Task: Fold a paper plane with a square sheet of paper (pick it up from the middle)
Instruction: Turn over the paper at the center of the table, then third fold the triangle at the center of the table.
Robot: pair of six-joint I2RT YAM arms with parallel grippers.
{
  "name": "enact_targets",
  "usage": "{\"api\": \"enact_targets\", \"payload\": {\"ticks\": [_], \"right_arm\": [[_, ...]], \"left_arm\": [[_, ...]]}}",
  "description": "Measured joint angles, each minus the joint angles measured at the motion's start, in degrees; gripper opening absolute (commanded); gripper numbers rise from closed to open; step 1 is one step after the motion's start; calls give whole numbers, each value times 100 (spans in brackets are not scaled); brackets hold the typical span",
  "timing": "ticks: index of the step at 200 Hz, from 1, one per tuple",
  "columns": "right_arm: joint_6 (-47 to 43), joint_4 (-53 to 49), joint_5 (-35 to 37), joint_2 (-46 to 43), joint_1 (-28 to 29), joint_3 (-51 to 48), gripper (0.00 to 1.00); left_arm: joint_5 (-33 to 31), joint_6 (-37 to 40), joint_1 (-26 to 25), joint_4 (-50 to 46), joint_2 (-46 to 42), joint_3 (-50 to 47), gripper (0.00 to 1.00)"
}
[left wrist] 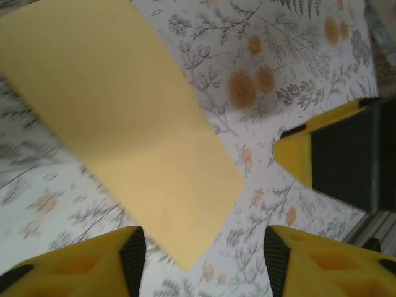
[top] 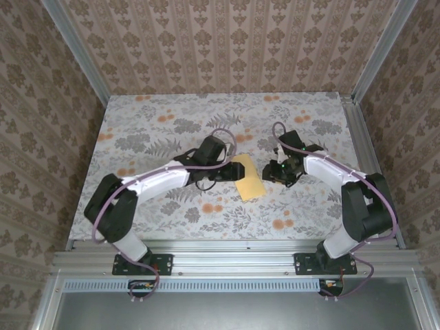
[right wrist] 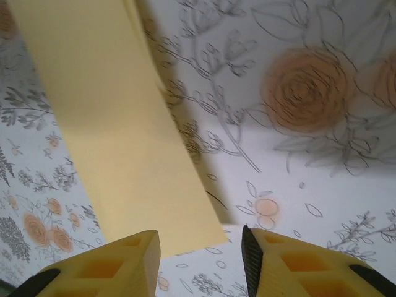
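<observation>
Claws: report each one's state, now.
Left claw: open, empty, above the thin pale-yellow sheet of paper.
Right claw: open, empty too.

The top external camera looks steeply down from high above the near edge, taking in the whole grey-and-orange floral-printed tabletop [top: 302, 206]. Both wrist cameras sit low and close over that tabletop, tilted forward from opposite sides. All three views share the folded pale-yellow sheet of paper [top: 249, 177] at its middle.
</observation>
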Motion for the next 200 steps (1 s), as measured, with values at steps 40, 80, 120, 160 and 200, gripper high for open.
{"api": "enact_targets", "payload": {"ticks": [40, 80, 120, 160, 200], "right_arm": [[-15, 321, -601, 52, -234, -326, 44], [4, 651, -968, 258, -243, -455, 44], [22, 922, -1200, 507, -243, -538, 45], [31, 1082, -1384, 691, -243, -551, 45], [31, 1143, -1436, 778, -234, -584, 44]], "left_arm": [[-116, 170, -101, -42, 848, 374, 36], [-133, 321, -107, -144, 1266, 435, 28], [-133, 428, -127, -232, 1333, 435, 22], [-129, 474, -127, -254, 1460, 435, 21], [-125, 518, -107, -262, 1502, 420, 20]]}}
